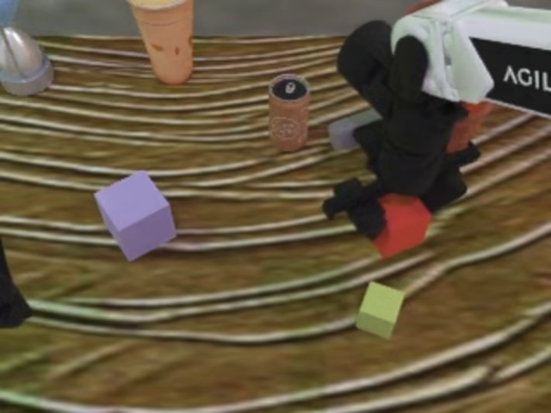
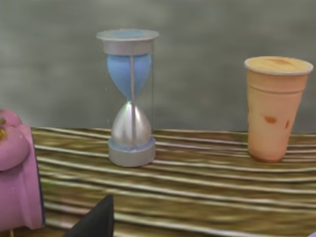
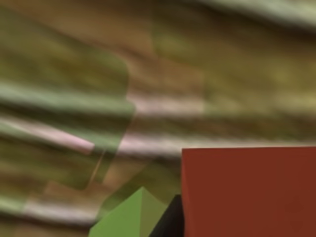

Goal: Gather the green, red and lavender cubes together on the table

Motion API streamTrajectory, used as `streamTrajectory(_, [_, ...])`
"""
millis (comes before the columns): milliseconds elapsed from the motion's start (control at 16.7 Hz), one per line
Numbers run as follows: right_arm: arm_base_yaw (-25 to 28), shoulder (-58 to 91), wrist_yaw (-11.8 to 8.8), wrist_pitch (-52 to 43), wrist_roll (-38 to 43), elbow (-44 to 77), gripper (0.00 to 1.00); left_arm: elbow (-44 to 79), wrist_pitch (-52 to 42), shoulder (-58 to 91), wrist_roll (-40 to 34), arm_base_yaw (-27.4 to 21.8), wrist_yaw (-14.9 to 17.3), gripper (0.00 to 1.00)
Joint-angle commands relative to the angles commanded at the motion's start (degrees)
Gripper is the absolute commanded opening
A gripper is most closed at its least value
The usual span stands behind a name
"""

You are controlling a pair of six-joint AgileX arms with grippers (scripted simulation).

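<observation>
Our right gripper (image 1: 372, 209) sits closed on the red cube (image 1: 403, 224), right of the table's (image 1: 258, 361) centre. The green cube (image 1: 380, 309) lies near it toward the front edge, with open room around. The lavender cube (image 1: 134, 214) sits well apart at the left. Our left arm (image 1: 9, 297) is parked at the left edge; we cannot tell its grip. A can (image 1: 288, 111) and cup (image 1: 164, 36) stand at the back.
</observation>
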Motion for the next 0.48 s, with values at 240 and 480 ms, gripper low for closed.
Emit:
streamTrajectory(240, [-0.3, 0.0, 0.0, -0.2, 0.1, 0.1, 0.00, 0.0, 0.0, 0.0, 0.0, 0.0, 0.0, 1.00])
streamTrajectory(480, [1.4, 0.6, 0.1, -1.1, 4.1, 1.6, 0.00, 0.0, 0.0, 0.0, 0.0, 0.0, 0.0, 1.00])
